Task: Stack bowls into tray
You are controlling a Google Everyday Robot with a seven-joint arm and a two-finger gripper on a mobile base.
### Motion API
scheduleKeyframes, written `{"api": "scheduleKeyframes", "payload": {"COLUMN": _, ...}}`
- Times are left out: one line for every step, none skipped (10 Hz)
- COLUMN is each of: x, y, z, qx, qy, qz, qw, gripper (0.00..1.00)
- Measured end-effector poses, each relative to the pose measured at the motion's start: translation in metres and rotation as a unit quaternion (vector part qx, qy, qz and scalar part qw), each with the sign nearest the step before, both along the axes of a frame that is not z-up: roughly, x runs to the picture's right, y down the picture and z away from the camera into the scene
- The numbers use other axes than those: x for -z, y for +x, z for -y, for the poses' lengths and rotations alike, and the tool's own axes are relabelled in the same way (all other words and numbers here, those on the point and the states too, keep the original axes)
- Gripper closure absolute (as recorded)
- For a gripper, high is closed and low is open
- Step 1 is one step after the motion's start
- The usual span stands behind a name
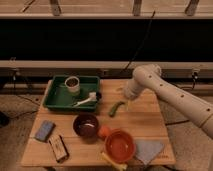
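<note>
- Tool [128, 103] sits at the end of the arm [170, 97], which reaches in from the right. It hangs above the back right part of the wooden surface [150, 125].
- Tool state: jaws spread wide, gripping nothing. It is mostly tucked under the wrist, so little else can be made out.
- Curved green item [116, 108] lies on the surface just left of the tool. I can't say whether they touch.
- Tray [50, 97], dark green, is at the back left of the surface, well apart from the tool.
- In the tray: a white cup [73, 84] upright near the back, and a white utensil [86, 101] lying near the front right corner.
- Maroon bowl [86, 125] stands upright on the surface, in front of the tray and outside it.
- Orange bowl [120, 145] stands upright at the front of the surface, right of the maroon bowl. The two are not stacked.
- Small orange item [104, 131] sits between the two bowls, close against both.
- Yellow item [114, 161] pokes out at the front edge beside the orange bowl.
- Grey-blue cloth [148, 150] lies just right of the orange bowl.
- Front left: a blue sponge [44, 130] and a dark bar-shaped item [59, 147] next to it.
</note>
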State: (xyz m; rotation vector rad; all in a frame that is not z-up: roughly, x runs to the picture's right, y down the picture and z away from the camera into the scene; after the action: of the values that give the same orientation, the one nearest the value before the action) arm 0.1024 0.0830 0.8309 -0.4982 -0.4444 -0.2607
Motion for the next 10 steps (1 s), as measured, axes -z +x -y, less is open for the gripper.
{"api": "scheduleKeyframes", "payload": {"x": -0.004, "y": -0.008, "z": -0.010, "qx": 0.016, "qy": 0.004, "qz": 0.018, "qw": 0.9997, "gripper": 0.22}}
{"api": "scheduleKeyframes", "payload": {"x": -0.003, "y": -0.019, "z": -0.020, "qx": 0.029, "qy": 0.008, "qz": 0.036, "qw": 0.9989, "gripper": 0.22}}
{"api": "scheduleKeyframes", "payload": {"x": 0.002, "y": -0.030, "z": -0.027, "qx": 0.039, "qy": 0.011, "qz": 0.050, "qw": 0.9979, "gripper": 0.22}}
{"api": "scheduleKeyframes", "payload": {"x": 0.014, "y": -0.052, "z": -0.033, "qx": 0.054, "qy": 0.018, "qz": 0.073, "qw": 0.9957, "gripper": 0.22}}
{"api": "scheduleKeyframes", "payload": {"x": 0.024, "y": -0.069, "z": -0.036, "qx": 0.064, "qy": 0.023, "qz": 0.091, "qw": 0.9935, "gripper": 0.22}}
{"api": "scheduleKeyframes", "payload": {"x": 0.036, "y": -0.083, "z": -0.037, "qx": 0.076, "qy": 0.032, "qz": 0.109, "qw": 0.9906, "gripper": 0.22}}
{"api": "scheduleKeyframes", "payload": {"x": 0.050, "y": -0.095, "z": -0.036, "qx": 0.090, "qy": 0.043, "qz": 0.130, "qw": 0.9865, "gripper": 0.22}}
{"api": "scheduleKeyframes", "payload": {"x": 0.064, "y": -0.107, "z": -0.038, "qx": 0.110, "qy": 0.054, "qz": 0.152, "qw": 0.9808, "gripper": 0.22}}
{"api": "scheduleKeyframes", "payload": {"x": 0.071, "y": -0.115, "z": -0.041, "qx": 0.125, "qy": 0.061, "qz": 0.167, "qw": 0.9761, "gripper": 0.22}}
{"api": "scheduleKeyframes", "payload": {"x": 0.079, "y": -0.124, "z": -0.049, "qx": 0.150, "qy": 0.067, "qz": 0.184, "qw": 0.9690, "gripper": 0.22}}
